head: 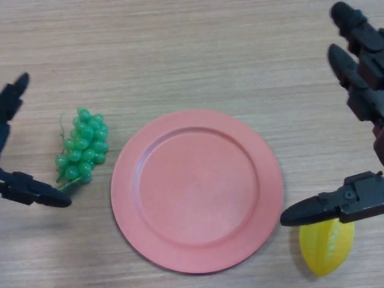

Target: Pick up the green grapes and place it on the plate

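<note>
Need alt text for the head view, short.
Green grapes lie on the wooden table left of an empty pink plate. The open left hand is beside them; the open right hand is above a yellow fruit.

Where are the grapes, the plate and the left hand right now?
grapes (82, 146), head view, middle of the bunch
plate (197, 191), head view, bare centre
left hand (36, 191), head view, lower finger beside the grape stem
</note>
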### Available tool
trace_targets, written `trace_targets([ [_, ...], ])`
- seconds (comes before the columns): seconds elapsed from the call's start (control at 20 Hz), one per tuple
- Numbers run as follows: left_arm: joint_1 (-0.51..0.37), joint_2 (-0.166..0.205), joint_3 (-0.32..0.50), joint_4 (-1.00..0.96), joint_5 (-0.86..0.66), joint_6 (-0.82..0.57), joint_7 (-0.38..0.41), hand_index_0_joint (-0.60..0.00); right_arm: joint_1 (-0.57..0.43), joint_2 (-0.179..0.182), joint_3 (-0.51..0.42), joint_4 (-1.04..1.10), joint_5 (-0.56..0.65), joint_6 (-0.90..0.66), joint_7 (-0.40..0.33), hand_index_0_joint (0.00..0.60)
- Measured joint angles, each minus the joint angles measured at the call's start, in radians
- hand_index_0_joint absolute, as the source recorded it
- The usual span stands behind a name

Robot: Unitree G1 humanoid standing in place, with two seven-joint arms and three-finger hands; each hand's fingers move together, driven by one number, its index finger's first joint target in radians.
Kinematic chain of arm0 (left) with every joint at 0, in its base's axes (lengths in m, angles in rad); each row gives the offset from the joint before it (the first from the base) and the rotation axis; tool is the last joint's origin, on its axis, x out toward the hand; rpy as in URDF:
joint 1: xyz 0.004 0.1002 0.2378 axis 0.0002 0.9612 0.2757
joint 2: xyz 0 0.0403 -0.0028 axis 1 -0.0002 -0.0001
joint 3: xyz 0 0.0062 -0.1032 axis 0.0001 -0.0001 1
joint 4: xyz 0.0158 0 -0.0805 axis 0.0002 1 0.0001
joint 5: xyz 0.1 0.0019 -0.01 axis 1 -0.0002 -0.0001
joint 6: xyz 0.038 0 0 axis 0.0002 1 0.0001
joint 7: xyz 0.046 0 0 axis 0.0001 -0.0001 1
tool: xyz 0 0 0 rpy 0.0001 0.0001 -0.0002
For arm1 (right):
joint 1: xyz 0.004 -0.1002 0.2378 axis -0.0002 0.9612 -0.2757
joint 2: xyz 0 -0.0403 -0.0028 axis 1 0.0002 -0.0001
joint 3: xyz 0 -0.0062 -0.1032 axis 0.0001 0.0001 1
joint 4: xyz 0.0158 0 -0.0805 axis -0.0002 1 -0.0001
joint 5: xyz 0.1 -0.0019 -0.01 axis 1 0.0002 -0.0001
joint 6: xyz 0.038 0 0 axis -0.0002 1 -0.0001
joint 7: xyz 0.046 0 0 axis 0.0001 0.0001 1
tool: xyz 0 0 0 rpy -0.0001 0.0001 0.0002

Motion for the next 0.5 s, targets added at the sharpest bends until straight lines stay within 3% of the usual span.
trace_targets([
  [0.2, -0.069, -0.003, -0.092, 0.111, 0.162, -0.07, 0.001, 0.0, 0.019, -0.028, -0.007, 0.0, 0.053, -0.019, -0.01, 0.0],
  [0.5, -0.118, -0.011, -0.115, 0.23, 0.341, -0.121, 0.048, 0.0, 0.086, -0.055, -0.085, 0.0, 0.077, -0.074, -0.015, 0.0],
])
